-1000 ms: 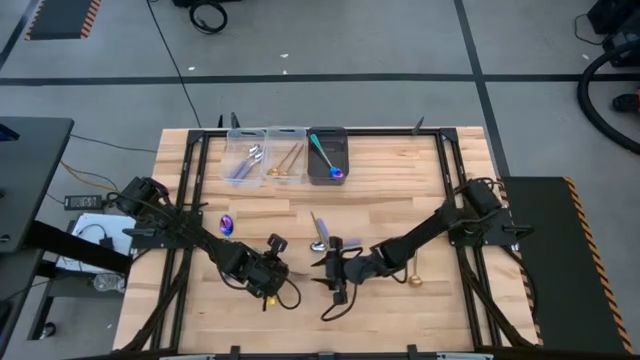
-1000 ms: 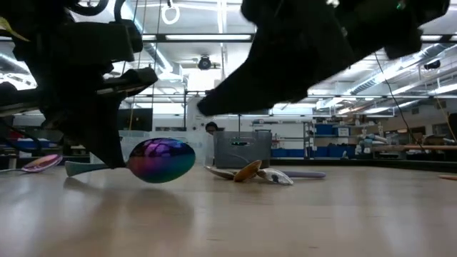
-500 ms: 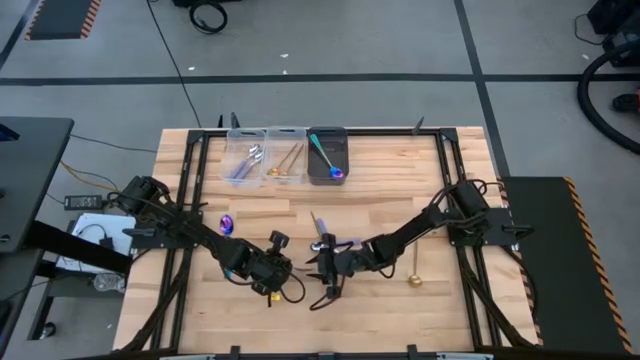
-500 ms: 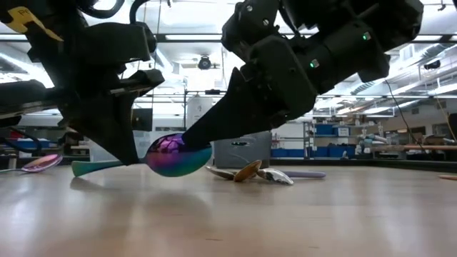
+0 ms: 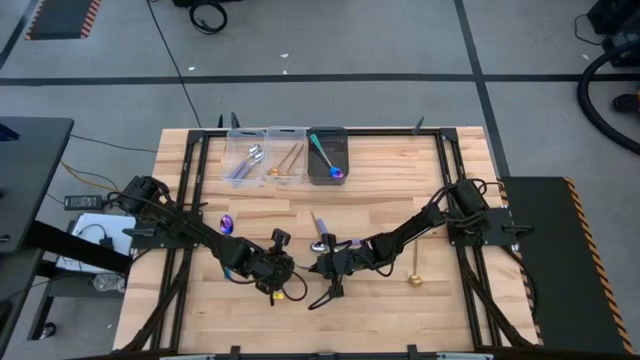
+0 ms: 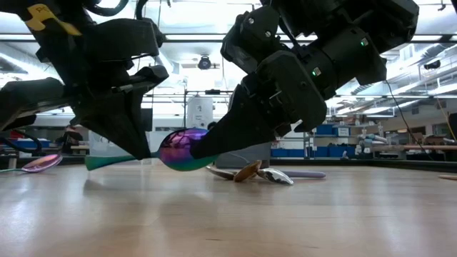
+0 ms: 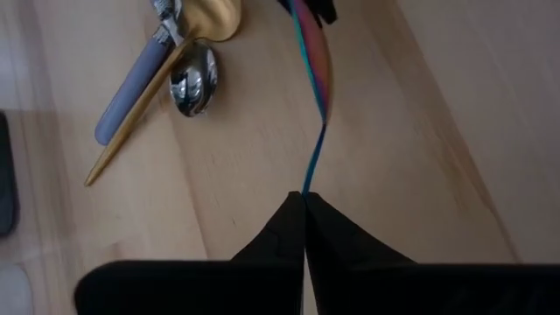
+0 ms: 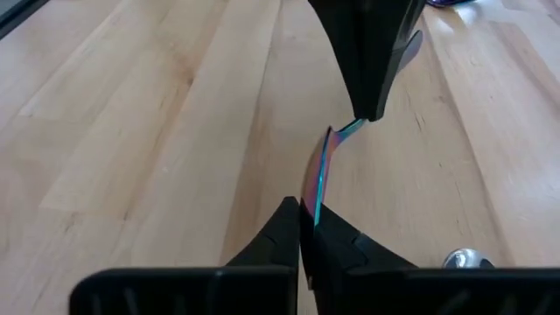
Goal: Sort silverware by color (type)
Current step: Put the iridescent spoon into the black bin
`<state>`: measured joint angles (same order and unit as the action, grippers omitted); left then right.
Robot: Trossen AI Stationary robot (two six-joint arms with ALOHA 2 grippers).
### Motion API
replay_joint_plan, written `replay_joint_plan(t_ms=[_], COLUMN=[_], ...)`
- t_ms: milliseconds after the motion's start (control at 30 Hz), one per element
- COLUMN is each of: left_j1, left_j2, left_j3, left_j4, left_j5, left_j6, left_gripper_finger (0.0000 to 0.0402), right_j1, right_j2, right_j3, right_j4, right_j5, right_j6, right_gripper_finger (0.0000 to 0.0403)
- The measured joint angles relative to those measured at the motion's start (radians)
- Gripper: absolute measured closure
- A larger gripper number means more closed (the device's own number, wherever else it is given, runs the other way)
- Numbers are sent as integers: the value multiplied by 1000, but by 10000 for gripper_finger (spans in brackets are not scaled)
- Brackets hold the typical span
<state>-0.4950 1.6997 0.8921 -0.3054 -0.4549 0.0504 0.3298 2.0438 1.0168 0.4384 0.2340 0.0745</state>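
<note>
The left gripper (image 5: 281,279) is pinching the teal handle of an iridescent spoon (image 6: 178,149) just above the table (image 5: 400,310), mid-front. The right gripper (image 5: 318,266) is clamping its bowl end. Other spoons (image 5: 320,235) are lying just behind, with bare wood all around.

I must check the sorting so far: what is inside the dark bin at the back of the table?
In the dark rectangular bin lies an iridescent spoon with a purple bowl and teal handle. Whether a second spoon lies under it, the high view cannot show.
</note>
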Motion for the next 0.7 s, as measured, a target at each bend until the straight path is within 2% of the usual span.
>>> replay_joint_plan(t_ms=[167, 333, 533, 700], left_j1=[6, 2, 3, 3], left_j2=[-3, -77, -220, -348], left_j3=[7, 10, -17, -120], left_j4=[-5, -42, -74, 28], left_j5=[-4, -12, -109, -188], left_j6=[-99, -125, -184, -220], left_gripper_finger=[367, 330, 321, 320], right_j1=[0, -2, 6, 22], right_j2=[0, -35, -135, -223], right_j3=[0, -2, -2, -2], right_j4=[-7, -87, -224, -332], right_j5=[8, 55, 130, 215], right_j6=[1, 2, -4, 13], right_gripper_finger=[391, 392, 392, 392])
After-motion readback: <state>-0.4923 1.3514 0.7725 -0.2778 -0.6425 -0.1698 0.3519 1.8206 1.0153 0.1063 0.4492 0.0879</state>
